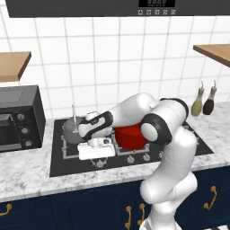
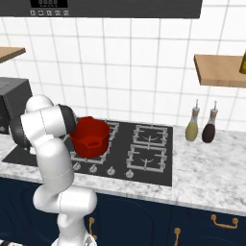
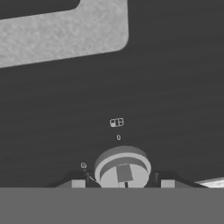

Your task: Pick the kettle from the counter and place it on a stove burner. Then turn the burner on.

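Tool is down at the front edge of the cooktop, one dark tip on each side of a round grey stove knob in the hand view. The tips look close to the knob's sides, but I honestly can't tell if they're pinching it or just sitting around it with a bit of slack. That same view has black glass stretching away from the knob, a couple of tiny white markings, and a piece of grey burner grate at the top.

From the left base view you get the bigger picture: the white hand points straight down over the front left knob row, the forearm reaches across from the right and the elbow is bent high in front of the red pot. The kettle sits on the back left stove burner, just behind the hand, thin handle sticking up, partly hidden by the wrist.

Right base view gives the arm's shoulder and upper links at the left, blocking the left side of the cooktop. You do get a clean look at the red pot, the two right-hand burners, and two bottles on the table by the wall.
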{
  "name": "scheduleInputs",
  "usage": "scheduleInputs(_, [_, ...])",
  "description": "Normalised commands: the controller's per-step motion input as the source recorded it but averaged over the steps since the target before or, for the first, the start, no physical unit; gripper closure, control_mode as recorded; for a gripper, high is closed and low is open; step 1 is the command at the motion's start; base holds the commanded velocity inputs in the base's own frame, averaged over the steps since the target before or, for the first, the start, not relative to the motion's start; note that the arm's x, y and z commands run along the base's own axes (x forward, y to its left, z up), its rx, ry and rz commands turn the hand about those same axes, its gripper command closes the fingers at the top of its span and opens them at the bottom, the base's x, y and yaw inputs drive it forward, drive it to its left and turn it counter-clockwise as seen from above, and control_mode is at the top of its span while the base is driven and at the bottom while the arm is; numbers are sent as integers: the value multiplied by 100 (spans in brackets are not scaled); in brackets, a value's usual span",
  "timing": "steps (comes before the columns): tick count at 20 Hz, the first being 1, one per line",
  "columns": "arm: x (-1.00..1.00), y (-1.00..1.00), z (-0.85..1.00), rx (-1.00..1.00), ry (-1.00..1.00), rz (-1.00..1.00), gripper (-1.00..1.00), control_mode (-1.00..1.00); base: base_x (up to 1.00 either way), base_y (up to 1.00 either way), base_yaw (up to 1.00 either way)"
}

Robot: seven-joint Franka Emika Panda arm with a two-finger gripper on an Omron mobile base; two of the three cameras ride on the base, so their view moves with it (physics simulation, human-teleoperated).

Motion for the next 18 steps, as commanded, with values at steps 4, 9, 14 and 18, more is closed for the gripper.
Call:
scheduleInputs(4, [0,0,0,0,0,0,100,-100,0,0,0])
scheduleInputs(9, [-1,0,-5,0,2,0,100,-100,0,0,0])
scheduleInputs(14, [-1,2,-30,0,6,19,100,-100,0,0,0])
scheduleInputs(18, [-1,6,-38,0,2,34,100,-100,0,0,0])
